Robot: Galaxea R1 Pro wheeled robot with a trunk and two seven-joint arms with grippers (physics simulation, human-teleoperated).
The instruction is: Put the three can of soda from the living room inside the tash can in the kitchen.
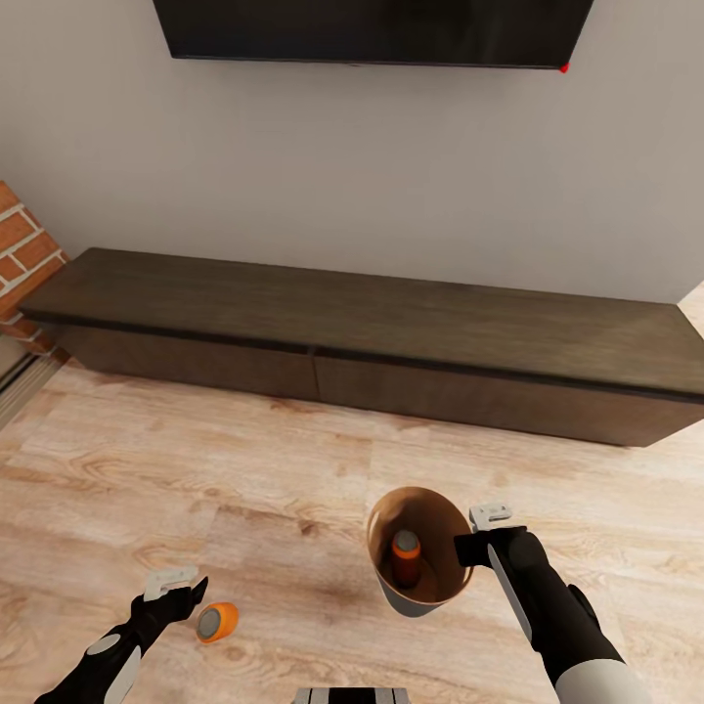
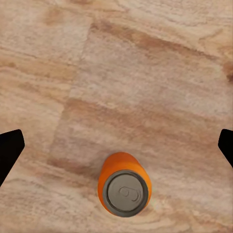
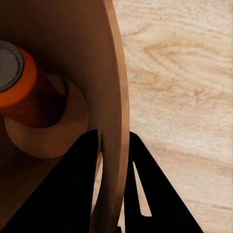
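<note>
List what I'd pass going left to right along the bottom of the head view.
left tool → orange soda can lying on the floor → trash can with an orange can standing inside → right tool clamping its rim.

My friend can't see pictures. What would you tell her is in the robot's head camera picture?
The robot's right gripper pinches the rim of a small bin holding one orange can. Its open left gripper hovers by a second orange can on the wood floor. Behind are a long dark cabinet and a wall TV.
</note>
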